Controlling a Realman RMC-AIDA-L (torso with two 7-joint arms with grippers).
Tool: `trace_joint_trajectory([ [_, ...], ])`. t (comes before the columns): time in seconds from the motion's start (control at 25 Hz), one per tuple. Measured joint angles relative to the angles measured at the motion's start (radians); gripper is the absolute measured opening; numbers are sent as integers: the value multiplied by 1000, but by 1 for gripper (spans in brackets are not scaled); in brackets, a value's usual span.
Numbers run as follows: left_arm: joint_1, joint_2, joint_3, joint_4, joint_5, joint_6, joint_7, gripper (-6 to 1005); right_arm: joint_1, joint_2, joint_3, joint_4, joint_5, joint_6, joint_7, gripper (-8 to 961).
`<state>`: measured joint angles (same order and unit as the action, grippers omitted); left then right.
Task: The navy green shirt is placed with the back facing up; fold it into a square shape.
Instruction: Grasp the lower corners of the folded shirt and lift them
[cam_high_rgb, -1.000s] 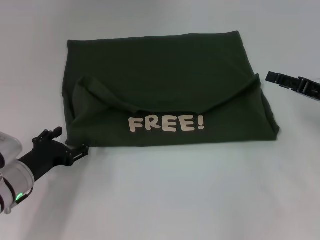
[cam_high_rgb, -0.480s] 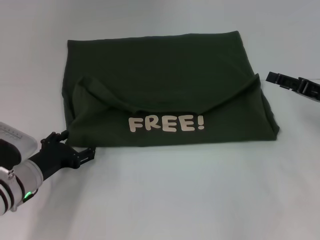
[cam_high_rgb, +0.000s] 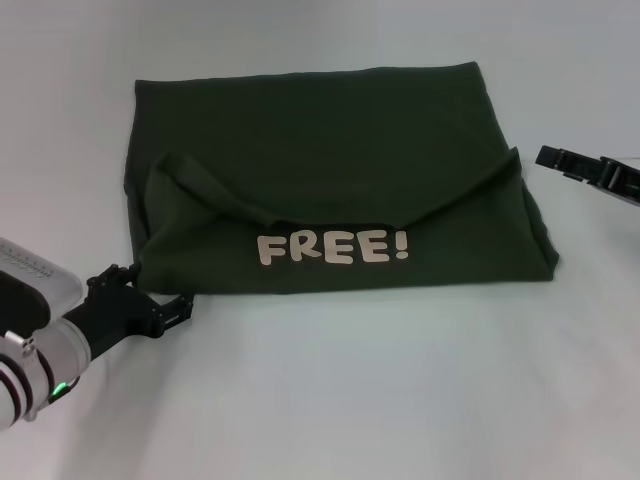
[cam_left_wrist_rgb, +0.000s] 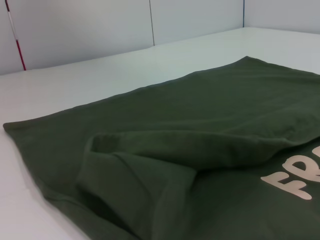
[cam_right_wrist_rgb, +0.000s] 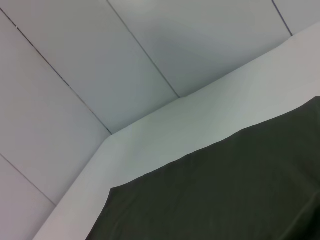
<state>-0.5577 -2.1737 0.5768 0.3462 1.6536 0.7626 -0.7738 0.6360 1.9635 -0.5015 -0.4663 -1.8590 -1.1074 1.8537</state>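
- Lying spread on the white table (cam_high_rgb: 330, 400), the navy green shirt (cam_high_rgb: 330, 150) is sitting partly folded, with its near part turned over so the cream "FREE!" lettering (cam_high_rgb: 333, 247) is showing along the front edge
- A folded sleeve (cam_high_rgb: 195, 185) is forming a raised ridge on the shirt's left side, and a matching fold is running up toward the right corner (cam_high_rgb: 512, 160)
- The left gripper (cam_high_rgb: 172, 308) is reaching in low from the near left, its tips resting just beside the shirt's near-left corner (cam_high_rgb: 140, 280); whether they are touching the cloth is hard to tell
- Its fingers (cam_high_rgb: 180, 300) are appearing wide apart with nothing clamped between them, though the gap is dark against the black body
- The left wrist view is looking across the shirt from that corner, showing the sleeve fold (cam_left_wrist_rgb: 150, 145) close up and the first cream letters (cam_left_wrist_rgb: 295, 180) at the edge, with the table (cam_left_wrist_rgb: 100, 75) and a wall behind
- The right gripper (cam_high_rgb: 548, 156) is hovering off the shirt's right side, just beside the raised right corner but apart from it; I cannot tell whether its fingers are apart or together
- The right wrist view is showing only a plain stretch of the shirt (cam_right_wrist_rgb: 225, 195), the table's far edge (cam_right_wrist_rgb: 150, 130) and the wall panels (cam_right_wrist_rgb: 75, 60)
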Motion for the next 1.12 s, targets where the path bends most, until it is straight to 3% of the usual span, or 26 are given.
trace_joint_trajectory([
  [0.52, -9, 4, -4, 9, -4, -19, -7, 570, -3, -2, 10, 0, 0, 0, 0, 717],
  [0.72, -6, 5, -7, 17, -3, -19, -8, 321, -2, -10, -11, 0, -19, 1, 5, 716],
  [0.96, -4, 5, -7, 29, 0, -11, -10, 126, 11, -27, -52, -11, -120, 45, 80, 716],
  [1.12, -4, 5, -2, 32, 0, -9, -18, 85, 18, -35, -85, -23, -188, 85, 157, 716],
])
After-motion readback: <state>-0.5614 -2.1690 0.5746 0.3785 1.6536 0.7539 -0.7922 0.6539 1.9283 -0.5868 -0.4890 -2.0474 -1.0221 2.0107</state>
